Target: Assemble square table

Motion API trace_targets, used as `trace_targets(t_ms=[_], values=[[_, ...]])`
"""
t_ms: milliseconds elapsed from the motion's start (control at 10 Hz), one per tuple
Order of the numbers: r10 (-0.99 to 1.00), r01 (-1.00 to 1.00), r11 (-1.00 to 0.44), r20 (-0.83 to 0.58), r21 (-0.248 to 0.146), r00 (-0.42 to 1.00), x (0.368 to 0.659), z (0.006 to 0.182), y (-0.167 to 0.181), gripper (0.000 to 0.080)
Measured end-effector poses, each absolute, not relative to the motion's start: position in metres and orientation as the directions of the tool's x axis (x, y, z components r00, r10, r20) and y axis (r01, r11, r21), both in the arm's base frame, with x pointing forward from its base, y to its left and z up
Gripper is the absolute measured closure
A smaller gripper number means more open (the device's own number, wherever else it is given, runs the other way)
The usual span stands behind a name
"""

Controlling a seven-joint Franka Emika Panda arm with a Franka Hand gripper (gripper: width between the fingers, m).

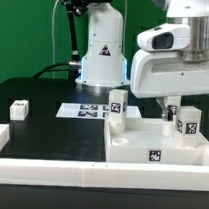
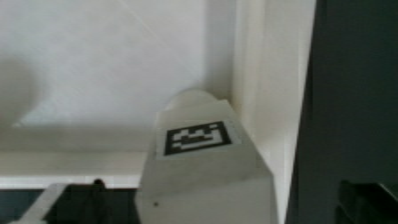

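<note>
The square table's white top [image 1: 140,150] lies at the exterior view's right, rim up, with a tag on its front wall. One white tagged leg [image 1: 117,105] stands at its far left corner. A second leg [image 1: 187,124] stands at the near right corner, right under my gripper [image 1: 183,106]. In the wrist view this leg [image 2: 199,150] is between my dark fingers [image 2: 80,203], its tag facing the camera. My gripper [image 2: 210,205] is open around it, with a gap on each side. A third leg [image 1: 19,109] lies loose on the black table at the left.
The marker board [image 1: 84,111] lies flat behind the top, in front of the arm's white base [image 1: 103,52]. A long low white border rail [image 1: 48,169] runs along the front and left edges.
</note>
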State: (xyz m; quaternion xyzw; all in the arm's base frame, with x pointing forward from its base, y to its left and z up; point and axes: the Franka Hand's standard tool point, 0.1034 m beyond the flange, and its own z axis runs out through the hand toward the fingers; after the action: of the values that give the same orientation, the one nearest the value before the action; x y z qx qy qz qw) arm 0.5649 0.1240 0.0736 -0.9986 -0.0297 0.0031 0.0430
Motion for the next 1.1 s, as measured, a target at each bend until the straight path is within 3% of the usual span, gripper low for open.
trace_targets(t_ms=[100, 200, 300, 600, 800, 1100], values=[[0.057, 0.056, -0.995, -0.004, -0.086, 0.998, 0.5649, 0.0736, 0.1239, 0.0241], [0.057, 0.056, -0.995, -0.004, -0.086, 0.998, 0.5649, 0.0736, 0.1238, 0.0436], [0.048, 0.048, -0.995, -0.005, -0.082, 0.999, 0.5651, 0.073, 0.1198, 0.0507], [0.005, 0.005, -0.997, -0.009, -0.083, 1.0, 0.5652, 0.0729, 0.1194, 0.0507], [-0.217, -0.219, -0.972, -0.027, -0.084, 0.976, 0.5651, 0.0727, 0.1193, 0.0507], [-0.597, -0.6, -0.796, -0.065, -0.076, 0.8, 0.5646, 0.0724, 0.1196, 0.0507]])
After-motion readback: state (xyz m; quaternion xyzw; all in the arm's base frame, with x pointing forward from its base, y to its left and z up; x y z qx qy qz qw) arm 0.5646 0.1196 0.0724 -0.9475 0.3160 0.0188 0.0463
